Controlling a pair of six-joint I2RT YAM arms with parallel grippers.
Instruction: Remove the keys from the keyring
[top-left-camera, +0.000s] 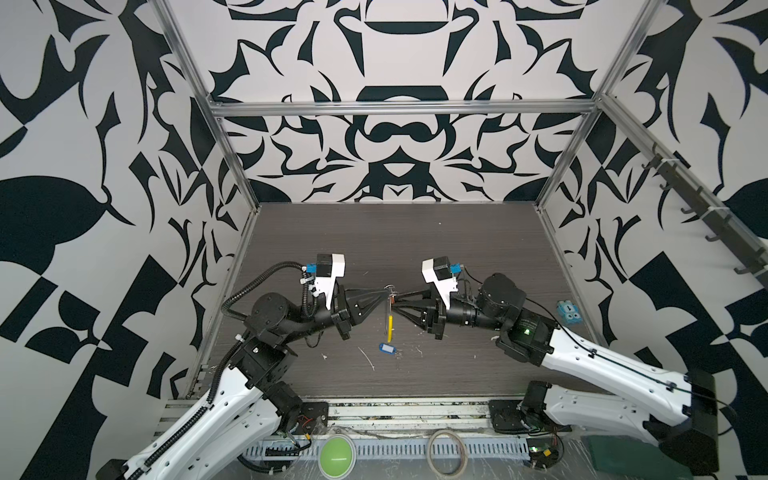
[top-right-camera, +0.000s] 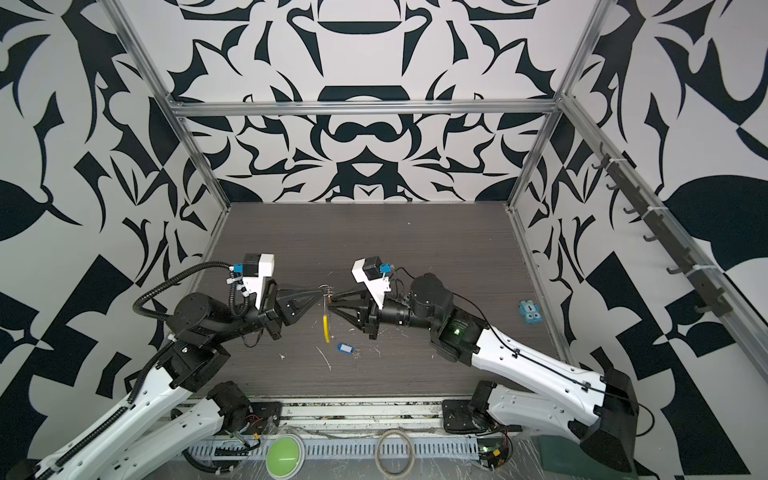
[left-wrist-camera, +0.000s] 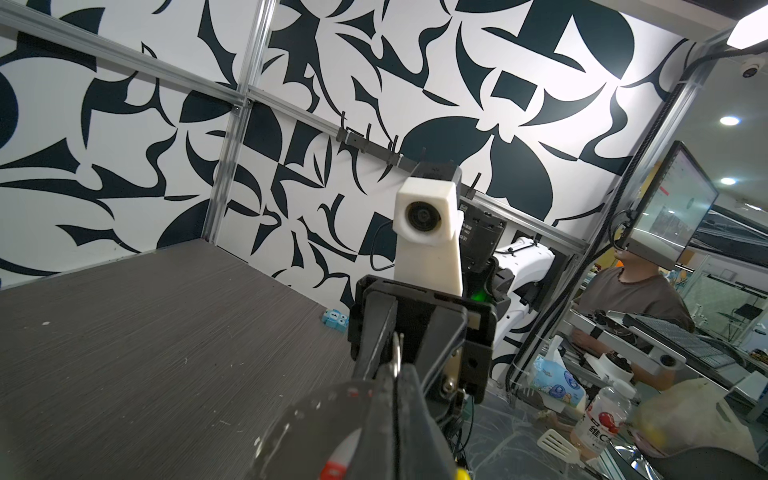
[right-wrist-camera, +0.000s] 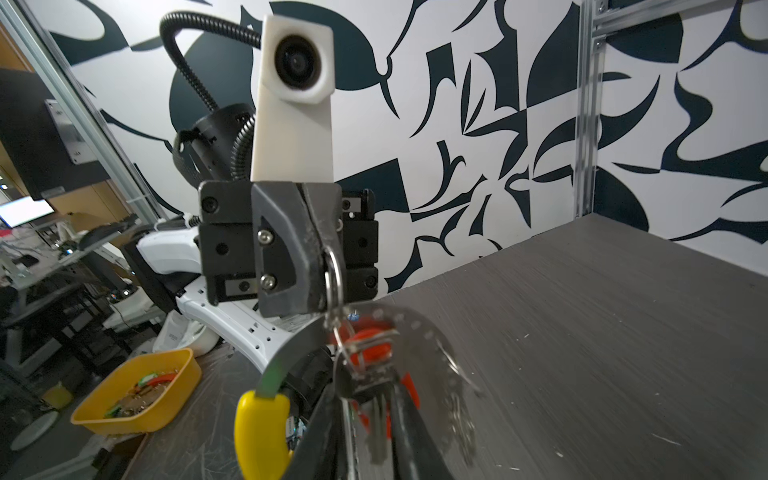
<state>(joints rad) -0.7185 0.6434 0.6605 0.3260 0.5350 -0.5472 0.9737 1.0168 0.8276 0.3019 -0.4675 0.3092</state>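
Left hand (top-left-camera: 389, 293) clamped; right hand (top-left-camera: 397, 302) unclear.

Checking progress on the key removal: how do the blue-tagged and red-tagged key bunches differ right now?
The blue-tagged bunch lies flat on the table; the red-tagged bunch hangs in the air by a silver ring pinched in the left gripper. The blue-tagged bunch lies apart from the yellow-sleeved keyring; the red-tagged bunch hangs against it. Both have coloured plastic tags.

B/w patterned walls (top-left-camera: 395, 145), alu frame (top-left-camera: 399, 109), dark woodgrain tabletop (top-left-camera: 395, 241), hook rail (top-left-camera: 698, 199) on rt wall
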